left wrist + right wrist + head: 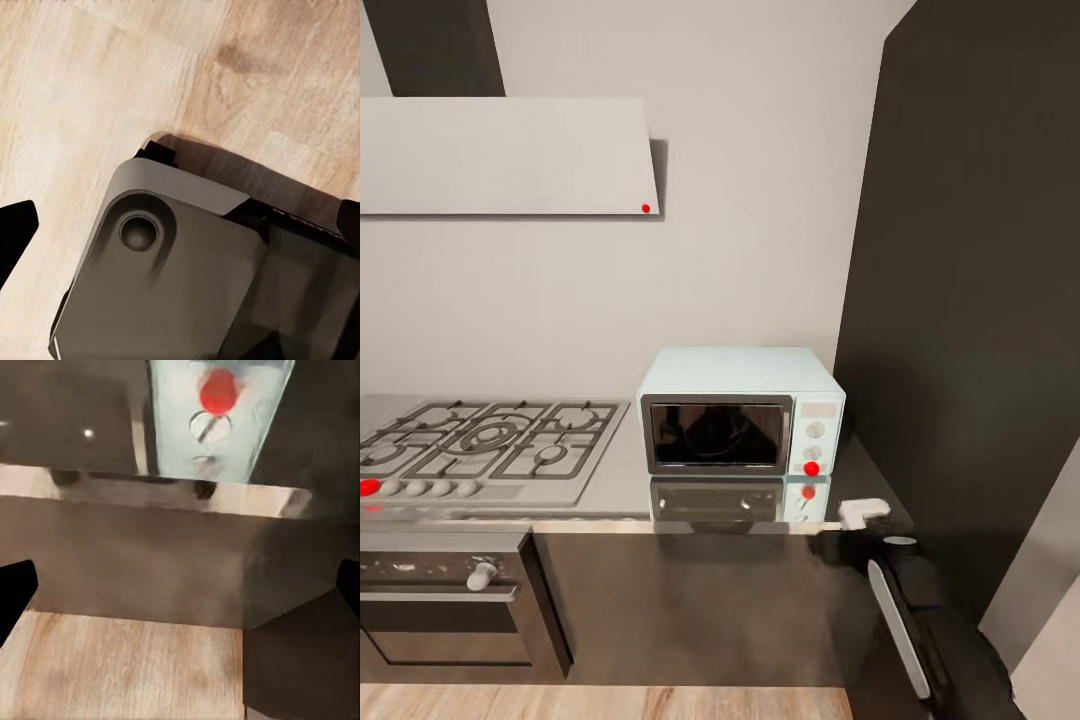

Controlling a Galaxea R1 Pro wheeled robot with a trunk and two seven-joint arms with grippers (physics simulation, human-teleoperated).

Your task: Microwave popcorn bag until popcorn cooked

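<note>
The pale mint microwave (740, 410) stands on the glossy grey countertop (622, 482) with its dark glass door closed and a red dot (811, 468) under its two knobs. The popcorn bag and the popcorn are out of view. My right arm (905, 620) reaches up to the counter's front edge below the microwave's right side. In the right wrist view my right gripper (180, 585) is open in front of that edge (172, 496), with the mint panel and red dot (218, 390) beyond. My left gripper (182, 229) hangs open over the wooden floor (90, 90).
A gas hob (480, 445) lies left of the microwave, above a steel oven (440, 600). A range hood (510, 155) hangs on the wall. A tall dark cabinet (980, 300) closes off the right side. My grey base (172, 277) sits beneath the left gripper.
</note>
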